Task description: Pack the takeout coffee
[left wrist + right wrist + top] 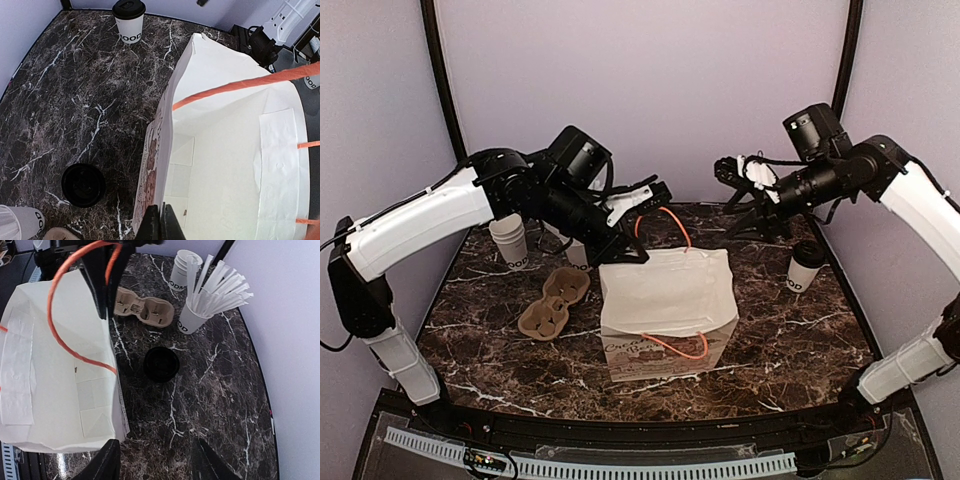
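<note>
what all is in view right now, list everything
bag: 1, white, orange handles, table centre, mouth open
coffee: 1, white cup, black lid, right of bag
cup stack: 1, white, lidless, far left
straw cup: 1, white, beside cup stack
carrier: 1, brown, left of bag
loose lid: 1, black, on table near bag
table: 1, dark marble
left gripper: 1, shut on bag rim
right gripper: 1, open, empty

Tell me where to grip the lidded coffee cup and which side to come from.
Probably best: the white wall just under the black dome lid, right hand coming level from the paper bag side. The takeout coffee stands upright, apart from the bag, with the booth wall close on its other side.
</note>
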{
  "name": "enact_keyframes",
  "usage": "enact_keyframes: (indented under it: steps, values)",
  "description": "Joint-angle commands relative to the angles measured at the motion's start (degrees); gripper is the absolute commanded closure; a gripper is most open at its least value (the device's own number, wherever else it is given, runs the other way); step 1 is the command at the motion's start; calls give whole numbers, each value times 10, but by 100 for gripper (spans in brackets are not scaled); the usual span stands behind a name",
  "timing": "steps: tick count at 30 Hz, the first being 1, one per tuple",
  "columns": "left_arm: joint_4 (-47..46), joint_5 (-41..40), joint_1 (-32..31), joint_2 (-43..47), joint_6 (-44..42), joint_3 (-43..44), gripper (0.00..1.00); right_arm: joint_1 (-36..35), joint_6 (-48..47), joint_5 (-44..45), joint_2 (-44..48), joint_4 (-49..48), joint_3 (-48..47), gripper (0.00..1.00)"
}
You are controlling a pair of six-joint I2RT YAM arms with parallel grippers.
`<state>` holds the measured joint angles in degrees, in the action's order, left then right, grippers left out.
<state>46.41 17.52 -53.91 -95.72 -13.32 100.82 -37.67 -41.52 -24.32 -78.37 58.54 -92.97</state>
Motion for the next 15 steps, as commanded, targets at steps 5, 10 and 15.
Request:
enact_keyframes:
  steps: [5, 10, 15]
  values:
    - [-9, -21, -2, 56, 0, -30, 100, 91, 21, -41, 50, -28, 60, 49]
    - [-9, -42, -2, 76, -5, -38, 100, 134, 48, -32, 70, -58, 101, 49]
    - [-25, -48, -3, 88, -4, -66, 100, 177, 95, 27, 82, -109, 132, 43]
